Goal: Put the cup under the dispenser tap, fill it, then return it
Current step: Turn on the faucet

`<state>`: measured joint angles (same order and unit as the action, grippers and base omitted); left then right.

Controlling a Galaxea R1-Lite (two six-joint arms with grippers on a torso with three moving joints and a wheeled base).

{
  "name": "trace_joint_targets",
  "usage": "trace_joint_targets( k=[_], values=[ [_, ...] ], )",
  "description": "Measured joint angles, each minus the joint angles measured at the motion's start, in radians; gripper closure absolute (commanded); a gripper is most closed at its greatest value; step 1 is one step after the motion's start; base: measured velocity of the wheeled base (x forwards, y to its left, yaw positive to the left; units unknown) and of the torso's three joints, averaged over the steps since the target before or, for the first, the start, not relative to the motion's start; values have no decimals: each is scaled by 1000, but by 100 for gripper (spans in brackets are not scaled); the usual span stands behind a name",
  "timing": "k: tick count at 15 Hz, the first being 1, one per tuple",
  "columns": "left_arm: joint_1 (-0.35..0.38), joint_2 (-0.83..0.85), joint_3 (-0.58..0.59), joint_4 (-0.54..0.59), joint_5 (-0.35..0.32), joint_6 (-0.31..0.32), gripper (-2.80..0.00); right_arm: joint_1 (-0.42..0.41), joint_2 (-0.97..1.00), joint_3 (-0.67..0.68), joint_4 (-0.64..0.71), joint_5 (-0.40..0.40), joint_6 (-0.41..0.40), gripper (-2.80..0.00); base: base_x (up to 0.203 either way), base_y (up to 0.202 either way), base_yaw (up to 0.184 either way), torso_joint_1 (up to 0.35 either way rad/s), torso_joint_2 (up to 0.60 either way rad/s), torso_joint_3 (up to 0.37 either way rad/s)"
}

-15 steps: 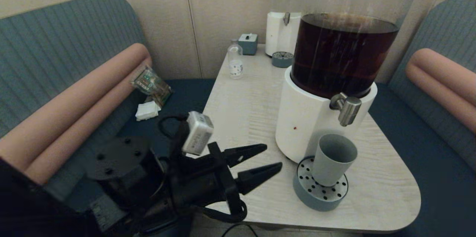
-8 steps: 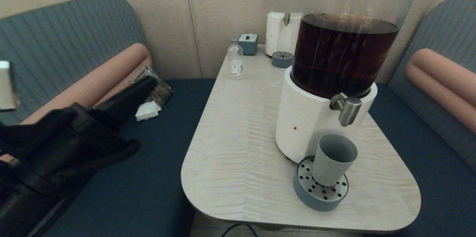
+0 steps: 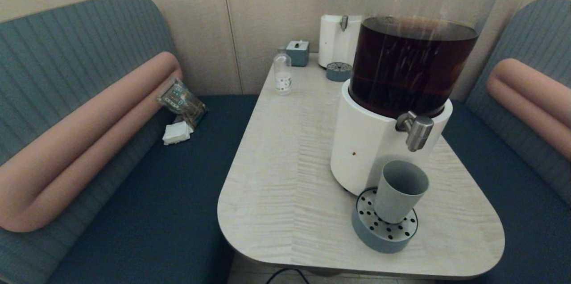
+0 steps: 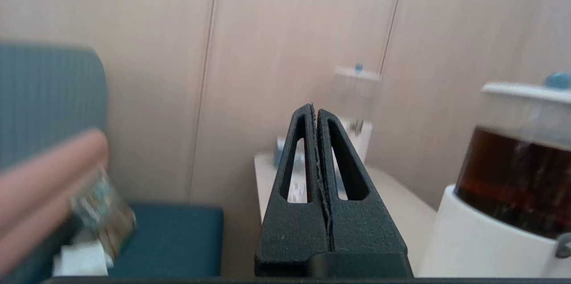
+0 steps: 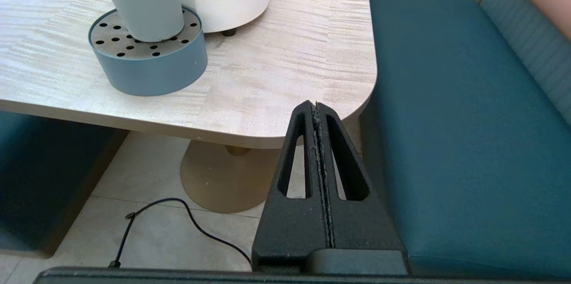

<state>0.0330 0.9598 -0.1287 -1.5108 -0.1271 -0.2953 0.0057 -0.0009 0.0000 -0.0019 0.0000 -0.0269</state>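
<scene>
Both grippers closed and empty, left gripper (image 4: 317,112) and right gripper (image 5: 316,106) off-table; cup (image 3: 398,191) lower right sits under tap (image 3: 417,131), so press tap squarely.

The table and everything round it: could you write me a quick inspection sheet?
Surface: pale wood-grain table.
Job's things: cup upright on the perforated drip tray, below the dispenser tap.
Clutter: small bottle, grey box, second dispenser at the back; packet and white wad on the bench.
Grippers: left tool shut, raised, empty; right tool shut, below the table edge.
Cables: black cable on the floor.
Surroundings: booth benches, beige wall.
</scene>
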Motion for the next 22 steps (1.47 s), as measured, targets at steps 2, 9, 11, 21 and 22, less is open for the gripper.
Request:
trace_joint_targets(
  k=[2, 9, 11, 21, 22],
  values=[
    [8, -118, -9, 102, -29, 7, 0, 0, 0, 0, 0, 0, 0, 0, 0, 0, 0, 0, 0, 0],
    [3, -645, -258, 1050, -118, 96, 0, 0, 0, 0, 0, 0, 0, 0, 0, 0, 0, 0, 0, 0],
    [-9, -782, -222, 1258, -146, 126, 0, 0, 0, 0, 0, 0, 0, 0, 0, 0, 0, 0, 0, 0],
    [-20, -959, 105, 1494, 87, 243, 0, 0, 0, 0, -1, 0, 0, 0, 0, 0, 0, 0, 0, 0],
    [-20, -960, 104, 1496, 99, 239, 0, 0, 0, 0, -1, 0, 0, 0, 0, 0, 0, 0, 0, 0]
  ],
)
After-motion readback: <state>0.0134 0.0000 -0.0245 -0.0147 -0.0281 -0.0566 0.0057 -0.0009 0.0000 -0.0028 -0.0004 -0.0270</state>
